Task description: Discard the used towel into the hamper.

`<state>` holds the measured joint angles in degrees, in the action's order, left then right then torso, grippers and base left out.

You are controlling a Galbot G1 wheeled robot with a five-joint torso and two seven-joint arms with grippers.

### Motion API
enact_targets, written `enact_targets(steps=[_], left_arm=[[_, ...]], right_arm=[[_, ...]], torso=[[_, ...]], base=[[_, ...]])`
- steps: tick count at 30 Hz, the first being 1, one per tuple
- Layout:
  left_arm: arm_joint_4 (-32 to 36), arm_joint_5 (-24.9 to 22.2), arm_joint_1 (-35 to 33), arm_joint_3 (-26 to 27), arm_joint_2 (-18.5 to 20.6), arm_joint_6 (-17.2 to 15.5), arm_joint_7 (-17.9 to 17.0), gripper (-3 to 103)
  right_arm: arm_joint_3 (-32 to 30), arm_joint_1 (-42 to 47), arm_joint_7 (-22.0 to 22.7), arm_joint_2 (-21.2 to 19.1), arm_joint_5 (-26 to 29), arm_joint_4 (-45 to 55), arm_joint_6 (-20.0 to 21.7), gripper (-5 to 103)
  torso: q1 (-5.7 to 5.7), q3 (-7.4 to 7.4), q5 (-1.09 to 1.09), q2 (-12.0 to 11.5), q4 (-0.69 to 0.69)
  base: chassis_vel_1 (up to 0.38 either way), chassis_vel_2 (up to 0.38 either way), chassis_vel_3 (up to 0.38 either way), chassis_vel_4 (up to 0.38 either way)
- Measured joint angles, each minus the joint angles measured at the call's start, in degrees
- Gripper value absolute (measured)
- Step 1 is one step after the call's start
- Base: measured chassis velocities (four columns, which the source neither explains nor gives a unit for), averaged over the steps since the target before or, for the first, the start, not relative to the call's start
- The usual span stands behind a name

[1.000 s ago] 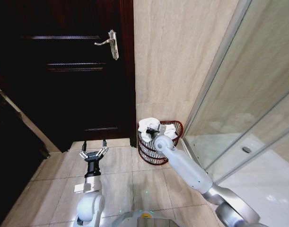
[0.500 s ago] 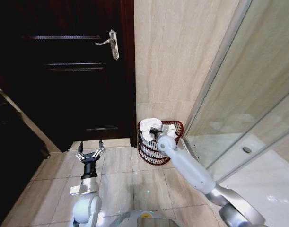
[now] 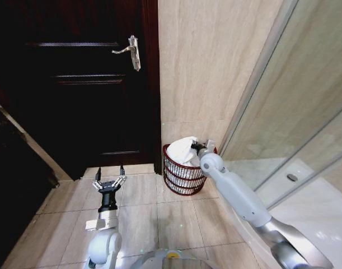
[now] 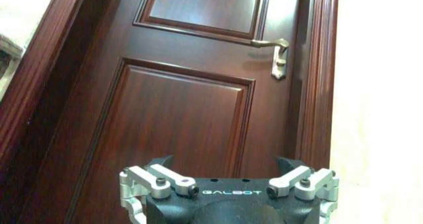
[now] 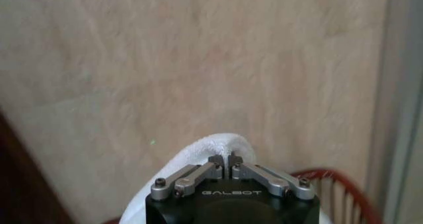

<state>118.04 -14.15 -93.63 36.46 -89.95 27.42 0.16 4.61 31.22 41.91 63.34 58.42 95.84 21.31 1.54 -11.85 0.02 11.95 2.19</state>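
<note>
Right gripper (image 5: 225,160) extended forward, jaws pinched together. Left gripper (image 3: 109,181) raised upright, jaws spread wide.

white towel (image 3: 183,150); dark reddish-brown open-weave hamper (image 3: 182,176); dark mahogany door (image 3: 75,84); beige veined wall tiles (image 3: 210,67)

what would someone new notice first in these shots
Probably the white towel, pinched in the shut right end effector over the reddish hamper in the corner by the tiled wall. Next, the dark wooden door, with the open left end effector raised before it.
</note>
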Motion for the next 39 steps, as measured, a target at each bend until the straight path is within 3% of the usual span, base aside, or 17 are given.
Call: enact_targets(steps=[9,12,15,22,28,33,39], left_arm=[[0.6,0.1,-0.1,-0.1,0.4,-0.2,0.1,100],[0.6,0.2,-0.2,-0.2,0.4,-0.3,0.2,100],[0.5,0.3,-0.2,-0.2,0.2,-0.2,0.2,100],[0.4,-0.1,-0.5,0.5,0.3,0.1,0.1,100],[0.4,-1.1,-1.2,1.3,0.3,1.0,0.0,100],[0.2,-2.0,-1.9,2.2,0.4,1.8,0.0,100],[0.2,-2.6,-1.7,2.4,0.6,1.8,-0.1,100]], right_arm=[[-4.5,-1.0,2.0,-2.7,-4.4,-0.7,0.8,2],[-5.4,-1.1,-1.9,-4.3,-5.5,-0.3,1.7,2],[-4.4,-0.9,-7.7,-5.9,-5.5,0.4,5.1,2],[1.7,-1.0,-11.0,-4.1,-7.8,-1.9,6.5,2],[5.2,-2.0,-9.3,-0.5,-8.9,-8.1,7.3,2],[5.9,-3.3,-5.5,1.9,-4.7,-13.1,10.9,2],[5.4,-4.0,-2.8,3.2,-0.9,-15.9,12.4,2]], torso=[[0.0,0.0,0.0,0.0,-0.01],[0.0,0.0,-0.01,0.0,-0.02],[0.0,0.0,-0.03,0.0,-0.02],[0.0,0.0,-0.02,0.0,-0.01],[0.0,0.0,-0.02,0.0,0.0],[0.0,0.0,-0.02,0.0,-0.01],[0.0,0.0,-0.02,0.0,-0.01]], base=[[0.0,0.0,0.0,0.0],[0.0,0.0,0.0,0.0],[0.0,0.0,0.0,0.0],[0.0,0.0,0.0,0.0],[0.0,0.0,0.0,0.0],[0.0,0.0,0.0,0.0],[0.0,0.0,0.0,0.0]])
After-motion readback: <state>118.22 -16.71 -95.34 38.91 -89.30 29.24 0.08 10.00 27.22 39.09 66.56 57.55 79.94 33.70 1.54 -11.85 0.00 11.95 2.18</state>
